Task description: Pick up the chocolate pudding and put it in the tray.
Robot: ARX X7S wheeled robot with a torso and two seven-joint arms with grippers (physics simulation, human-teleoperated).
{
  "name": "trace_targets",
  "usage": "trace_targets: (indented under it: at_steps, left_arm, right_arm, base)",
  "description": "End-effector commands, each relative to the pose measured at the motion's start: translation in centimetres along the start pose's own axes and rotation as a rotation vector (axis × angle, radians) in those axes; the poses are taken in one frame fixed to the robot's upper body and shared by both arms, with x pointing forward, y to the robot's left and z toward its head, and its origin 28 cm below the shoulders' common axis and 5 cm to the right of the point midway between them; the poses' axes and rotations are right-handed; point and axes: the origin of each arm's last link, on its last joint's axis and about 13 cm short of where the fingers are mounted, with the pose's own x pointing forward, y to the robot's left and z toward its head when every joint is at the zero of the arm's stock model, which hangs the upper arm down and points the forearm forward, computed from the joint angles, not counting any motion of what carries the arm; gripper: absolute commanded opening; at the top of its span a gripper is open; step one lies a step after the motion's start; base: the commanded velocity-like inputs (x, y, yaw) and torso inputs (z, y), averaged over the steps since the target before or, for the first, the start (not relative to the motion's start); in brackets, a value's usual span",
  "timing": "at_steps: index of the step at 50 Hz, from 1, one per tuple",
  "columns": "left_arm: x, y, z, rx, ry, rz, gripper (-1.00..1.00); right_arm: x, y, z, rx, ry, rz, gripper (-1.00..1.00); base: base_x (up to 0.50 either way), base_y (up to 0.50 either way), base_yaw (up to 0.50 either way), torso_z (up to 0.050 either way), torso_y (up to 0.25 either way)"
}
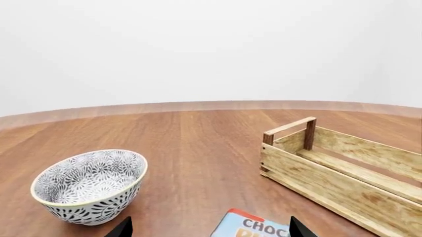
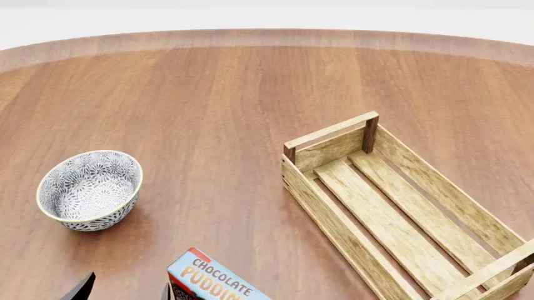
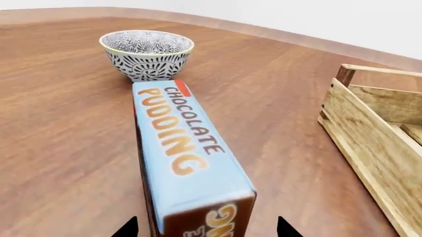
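The right gripper [image 3: 205, 228] had its jaws spread astride the near end of the chocolate pudding [image 3: 188, 163], not yet pinching. The left gripper [image 1: 205, 228] also stood spread. The carton lay on the table [image 2: 209, 112], between bowl [image 2: 90, 189] and tray [image 2: 326, 222]. Approach step; closing and lifting appeared next.

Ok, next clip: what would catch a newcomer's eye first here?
The chocolate pudding carton fills the right wrist view, between that gripper's open fingertips. On the wooden table, the long slatted tray lies empty to the robot's right, and the patterned bowl sits to its left.
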Motion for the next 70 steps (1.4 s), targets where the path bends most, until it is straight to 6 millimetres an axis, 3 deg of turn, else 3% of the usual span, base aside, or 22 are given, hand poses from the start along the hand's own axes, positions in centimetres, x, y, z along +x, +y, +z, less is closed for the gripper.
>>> trace_targets:
  at_steps: [1, 28, 29, 48, 70]
  left_arm:
    - [0.0, -0.1, 0.1, 0.000, 0.000, -0.002, 1.00]
    - [0.1, -0.2, -0.1, -0.004, 0.004, -0.005, 1.00]
    - [0.1, -0.2, -0.2, -0.003, 0.004, -0.005, 1.00]
    - [0.0, -0.2, -0.4, -0.010, 0.005, -0.007, 1.00]
    - [0.0, 0.0, -0.8, -0.014, 0.018, 0.000, 1.00]
  right_arm:
    - [0.4, -0.1, -0.2, 0.005, 0.008, 0.004, 1.00]
    - [1.1, 0.1, -0.2, -0.001, 0.010, 0.020, 1.00]
    - [1.2, 0.0, -0.2, -0.005, 0.003, 0.018, -1.00]
    - [0.7, 0.1, 0.1, -0.006, -0.008, 0.021, -1.00]
    - [-0.5, -3.1, 5.2, -0.002, -0.140, -0.166, -1.00]
  base:
    - [0.00, 0.00, 0.00, 0.000, 0.000]
    - [0.00, 0.00, 0.00, 0.000, 0.000]
    - [0.00, 0.00, 0.00, 0.000, 0.000]
    - [0.00, 0.00, 0.00, 0.000, 0.000]
    - [0.00, 0.00, 0.00, 0.000, 0.000]
